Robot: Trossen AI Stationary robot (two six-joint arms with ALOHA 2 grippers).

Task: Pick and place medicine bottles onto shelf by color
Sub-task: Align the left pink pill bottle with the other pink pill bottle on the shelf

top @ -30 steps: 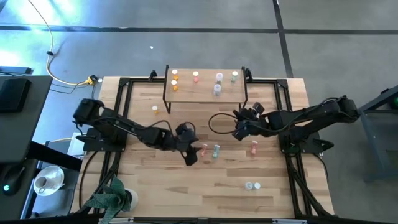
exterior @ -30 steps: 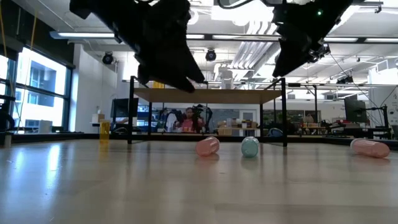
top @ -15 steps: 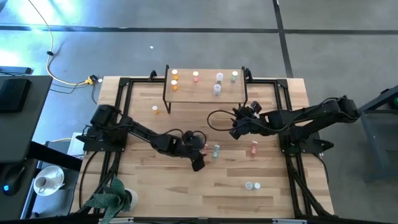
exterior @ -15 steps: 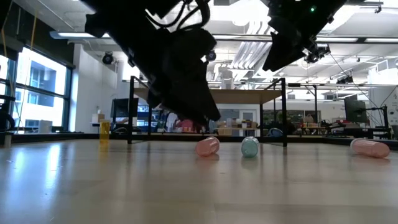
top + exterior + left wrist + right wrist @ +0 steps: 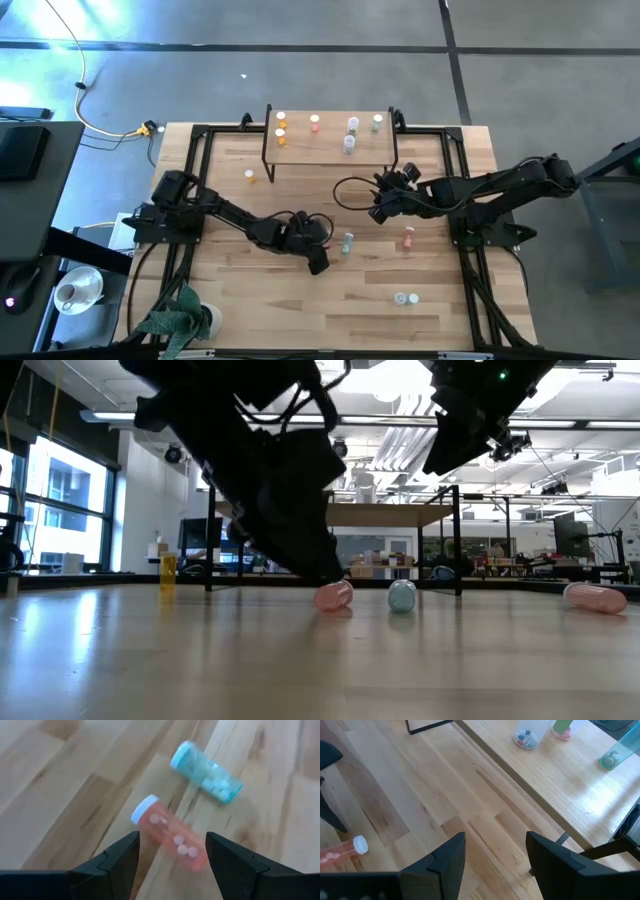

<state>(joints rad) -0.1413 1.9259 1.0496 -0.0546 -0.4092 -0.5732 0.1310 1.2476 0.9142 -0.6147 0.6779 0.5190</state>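
Since a second ago the left gripper (image 5: pixel 322 250) has swung from beside the pink bottle (image 5: pixel 328 240) to directly over it and dropped low toward the table (image 5: pixel 230 300); the right arm and the bottles have not moved.

The left gripper's fingers (image 5: pixel 117 860) are spread apart, one on each side of the pink bottle (image 5: pixel 172 840), which lies on its side between them, not yet gripped. In the low view the dark gripper (image 5: pixel 325 565) reaches down to touch or nearly touch this bottle (image 5: pixel 333 595).

Taking the pink bottle as the landmark:
- A teal bottle (image 5: pixel 347 242) lies on its side just beside it, toward the right arm.
- A second pink bottle (image 5: pixel 408 239) lies farther that way, well apart.
- Two pale bottles stand near the table's front edge, well apart.
- An orange bottle (image 5: pixel 249 177) stands toward the back, on the left arm's side.
- The shelf (image 5: pixel 330 150) stands at the back of the table, holding orange, pink, pale and teal bottles in a row.

The right gripper (image 5: pixel 380 208) hangs in the air between the pink bottle and the shelf, fingers apart and empty.
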